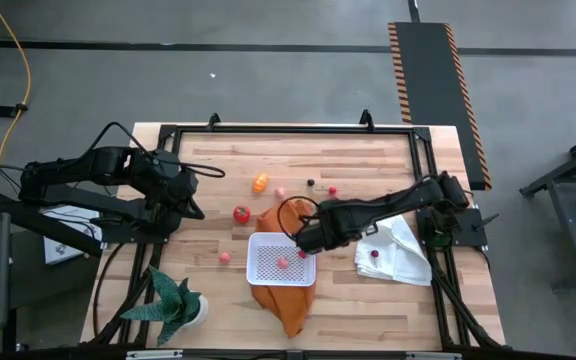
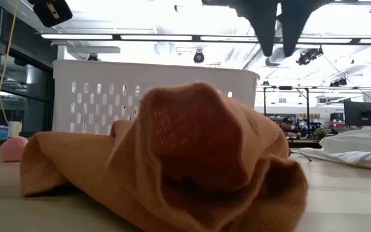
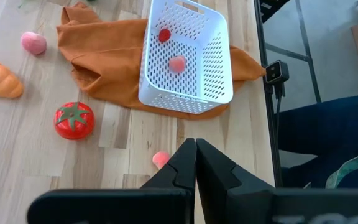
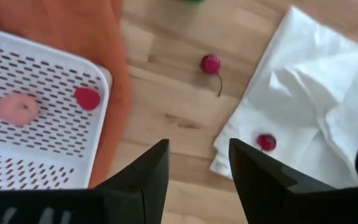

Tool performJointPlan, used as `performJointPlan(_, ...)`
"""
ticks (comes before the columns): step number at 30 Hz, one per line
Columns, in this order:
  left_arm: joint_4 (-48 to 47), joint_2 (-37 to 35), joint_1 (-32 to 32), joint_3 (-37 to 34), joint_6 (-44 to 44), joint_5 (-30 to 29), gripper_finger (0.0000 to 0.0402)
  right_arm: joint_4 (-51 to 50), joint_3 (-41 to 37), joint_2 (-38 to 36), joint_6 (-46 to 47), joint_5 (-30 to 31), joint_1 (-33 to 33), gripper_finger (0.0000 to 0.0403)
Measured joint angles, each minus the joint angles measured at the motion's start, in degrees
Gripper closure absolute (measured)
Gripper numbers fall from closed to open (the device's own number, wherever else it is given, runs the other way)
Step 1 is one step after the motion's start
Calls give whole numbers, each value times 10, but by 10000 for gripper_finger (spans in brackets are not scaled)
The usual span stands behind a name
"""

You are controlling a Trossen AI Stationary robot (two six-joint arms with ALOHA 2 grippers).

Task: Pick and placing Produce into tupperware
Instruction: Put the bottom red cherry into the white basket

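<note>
Orange cloth (image 1: 283,300), tupperware (image 1: 268,268) w/ right gripper (image 1: 306,250) above

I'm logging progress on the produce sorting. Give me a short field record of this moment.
container: white tupperware on the orange cloth
inside: pink piece, red piece
on white cloth: one red piece
loose on table: tomato, orange piece
right gripper: open, empty, at the container's edge
left gripper: shut, away from it

Tupperware (image 1: 281,259) on a cloth (image 1: 286,303) at table (image 1: 388,310) centre, two produce pieces (image 1: 282,263) inside; plant (image 1: 175,303) to its left, second cloth (image 1: 400,252) (one piece (image 1: 374,254) on it) right.
</note>
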Motion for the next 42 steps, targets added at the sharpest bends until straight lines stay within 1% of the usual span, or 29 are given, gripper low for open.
performJointPlan(6, 0, 0, 0, 0, 0, 0, 401, -1, 0, -1, 68, -12, 31, 245)
performJointPlan(14, 0, 0, 0, 0, 0, 0, 401, -1, 0, -1, 184, -15, 83, 245)
performJointPlan(19, 0, 0, 0, 0, 0, 0, 401, -1, 0, -1, 253, -28, 114, 245)
performJointPlan(27, 0, 0, 0, 0, 1, 0, 401, -1, 0, -1, 334, -42, 151, 245)
performJointPlan(33, 0, 0, 0, 0, 3, 0, 401, -1, 0, -1, 381, -42, 174, 245)
performJointPlan(38, 1, 0, 0, 0, 3, 0, 401, 0, -1, 0, 395, -35, 185, 245)
performJointPlan(42, 2, 0, 0, 0, 3, 0, 401, 0, -45, -10, 397, -31, 186, 245)
